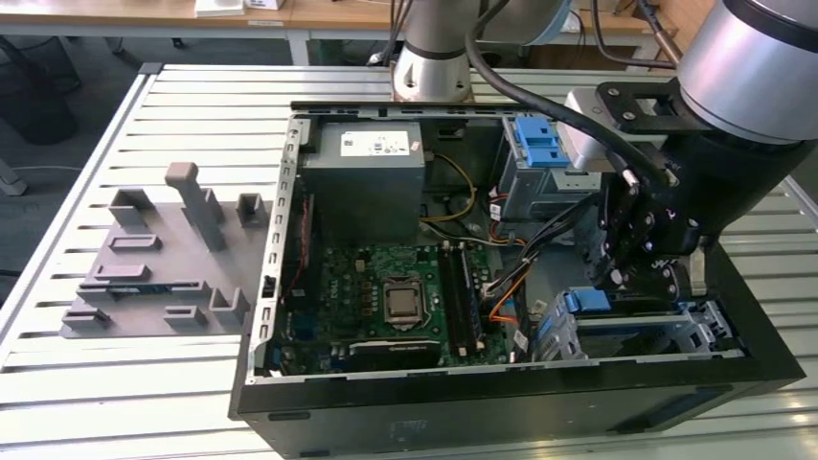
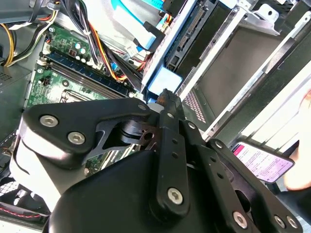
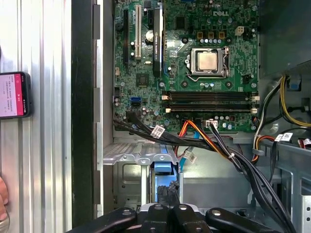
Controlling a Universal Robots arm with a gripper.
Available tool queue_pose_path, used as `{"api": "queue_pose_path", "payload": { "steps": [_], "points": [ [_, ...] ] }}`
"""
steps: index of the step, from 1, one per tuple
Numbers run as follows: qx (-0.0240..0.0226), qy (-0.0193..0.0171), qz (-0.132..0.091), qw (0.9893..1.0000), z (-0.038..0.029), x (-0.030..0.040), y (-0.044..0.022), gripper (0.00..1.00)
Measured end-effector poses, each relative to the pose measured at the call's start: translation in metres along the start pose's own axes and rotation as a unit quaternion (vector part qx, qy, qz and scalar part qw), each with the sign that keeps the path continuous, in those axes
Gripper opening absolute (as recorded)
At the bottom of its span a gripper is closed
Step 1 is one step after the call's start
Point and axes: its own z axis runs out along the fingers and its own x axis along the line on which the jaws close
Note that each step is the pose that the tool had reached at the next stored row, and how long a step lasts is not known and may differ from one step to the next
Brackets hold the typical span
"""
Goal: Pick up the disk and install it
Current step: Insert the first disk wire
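The gripper (image 1: 639,273) hangs inside the computer case (image 1: 383,422), its fingers pressed together on the disk (image 3: 162,180), which stands in the metal bay (image 3: 127,160) right beneath them; the first wrist view adds a phone (image 3: 14,94) outside the case

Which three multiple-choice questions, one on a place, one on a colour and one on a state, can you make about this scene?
1. Where is the gripper?
A. above the grey fixture plate
B. inside the computer case, at the drive cage
C. over the bare table

2. What colour is the motherboard?
A. red
B. white
C. green

3. How is the computer case?
A. lying flat, side open
B. closed
C. standing upright

Answers: 1 B, it reaches down into the case beside the cage. 2 C, the board is green in both the exterior and first wrist views. 3 A, its insides show from above.
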Motion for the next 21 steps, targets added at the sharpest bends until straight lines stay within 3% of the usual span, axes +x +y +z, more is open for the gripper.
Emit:
{"api": "queue_pose_path", "payload": {
  "steps": [10, 13, 21],
  "points": [
    [0.0, -0.0001, 0.0, 1.0, 0.0002, 0.0, -0.0026, 0.11],
    [0.0, 0.0, 0.0, 1.0, 0.0002, -0.0002, -0.0096, 0.11],
    [0.0, 0.0, 0.0, 1.0, 0.0006, -0.0008, -0.036, 0.11]
  ]
}}
